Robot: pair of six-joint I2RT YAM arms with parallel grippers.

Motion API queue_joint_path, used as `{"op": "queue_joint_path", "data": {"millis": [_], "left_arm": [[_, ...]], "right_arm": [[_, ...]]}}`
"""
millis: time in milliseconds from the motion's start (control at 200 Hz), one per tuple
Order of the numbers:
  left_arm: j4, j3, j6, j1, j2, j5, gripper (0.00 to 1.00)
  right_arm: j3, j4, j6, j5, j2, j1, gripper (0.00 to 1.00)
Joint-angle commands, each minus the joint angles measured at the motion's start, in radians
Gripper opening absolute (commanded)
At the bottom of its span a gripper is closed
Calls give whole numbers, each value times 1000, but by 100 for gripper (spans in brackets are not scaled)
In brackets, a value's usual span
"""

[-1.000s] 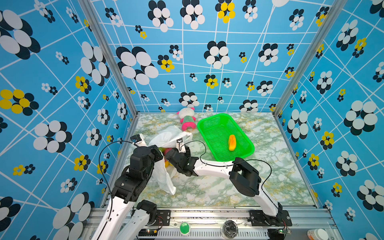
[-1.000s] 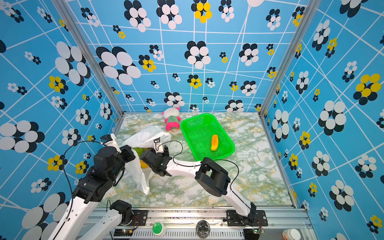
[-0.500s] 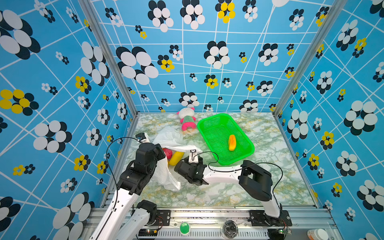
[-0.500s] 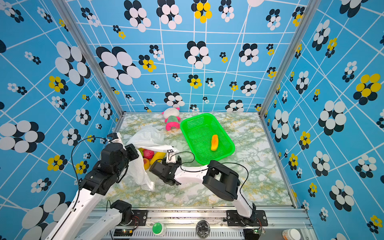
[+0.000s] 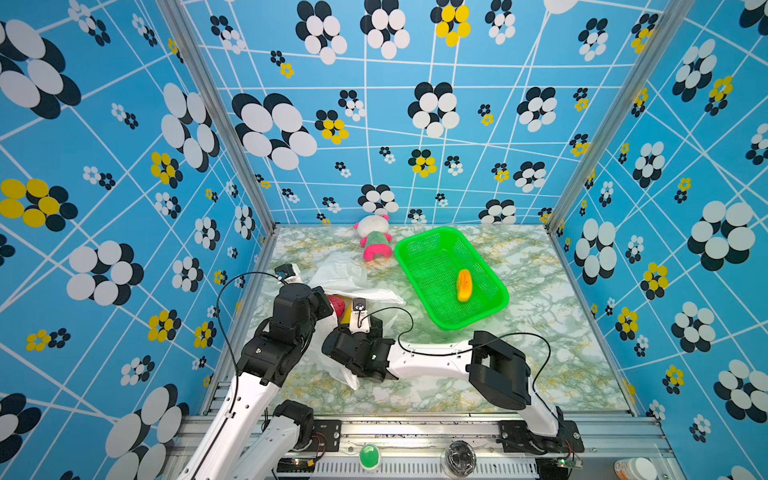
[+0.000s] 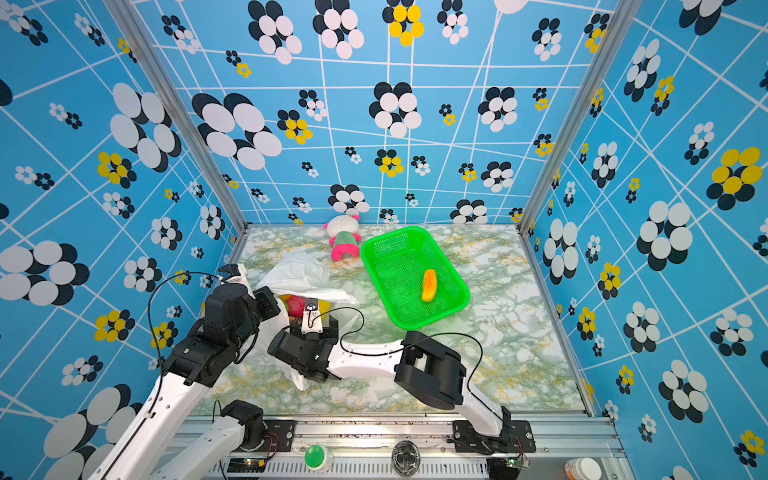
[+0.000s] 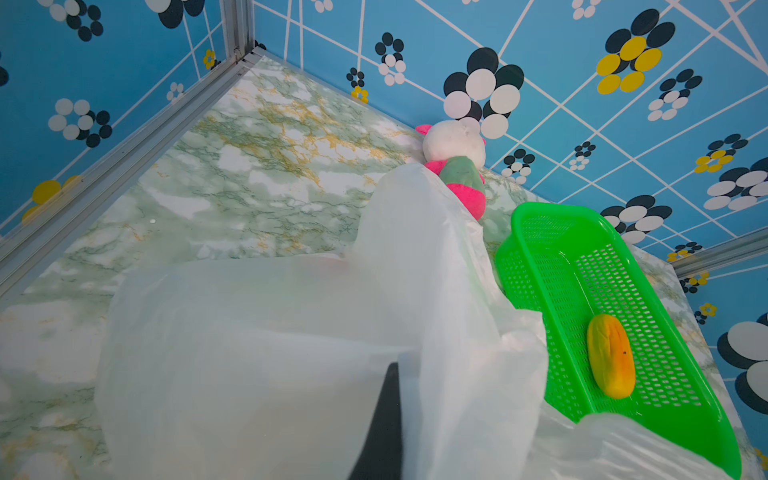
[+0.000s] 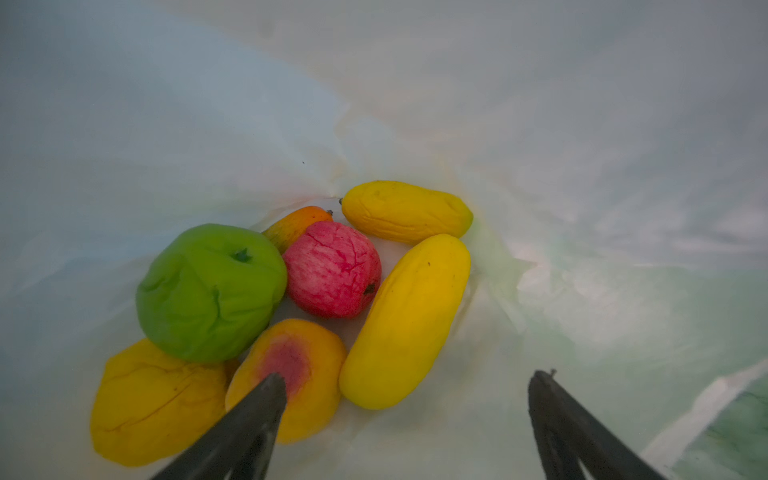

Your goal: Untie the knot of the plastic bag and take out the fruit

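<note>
– Top views: thin translucent white plastic bag (image 5: 345, 270) open, no knot seen; one yellow-orange oval toy fruit (image 5: 463, 284) in green mesh basket (image 5: 409, 272)
– Wrists?
– Left wrist: left gripper (image 7: 392, 374) clamps bag. Right wrist: right gripper (image 8: 407, 376) spread wide inside, seven toy fruits (image 8: 332, 270) to go

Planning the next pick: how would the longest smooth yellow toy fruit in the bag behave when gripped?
The longest smooth yellow oval toy fruit is rounded, so it may roll or slip unless pinched across its width. The dented green round fruit beside it suggests soft, light material. The thin white plastic bag beneath looks floppy and could get pinched.
</note>
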Motion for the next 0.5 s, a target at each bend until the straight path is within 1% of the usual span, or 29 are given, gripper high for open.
{"op": "queue_joint_path", "data": {"millis": [0, 100, 150, 180, 205, 365, 450, 500], "left_arm": [[15, 14, -5, 10, -5, 13, 0], [15, 14, -5, 12, -7, 14, 0], [14, 14, -5, 13, -7, 14, 0], [14, 14, -5, 13, -8, 14, 0], [15, 14, -5, 14, -8, 14, 0], [14, 14, -6, 16, -7, 19, 0], [12, 15, -5, 18, -7, 20, 0], [11, 14, -6, 20, -7, 18, 0]], "right_arm": [[47, -70, 111, -89, 62, -52, 96], [46, -63, 190, -166, 98, -99, 97], [56, -46, 192, -207, 120, -120, 97], [69, -47, 193, -209, 134, -129, 96], [79, -49, 193, -240, 144, -134, 97], [151, -60, 136, -243, 197, -140, 96], [176, -78, 132, -244, 220, -144, 91], [179, -83, 133, -246, 227, -147, 87]]}}
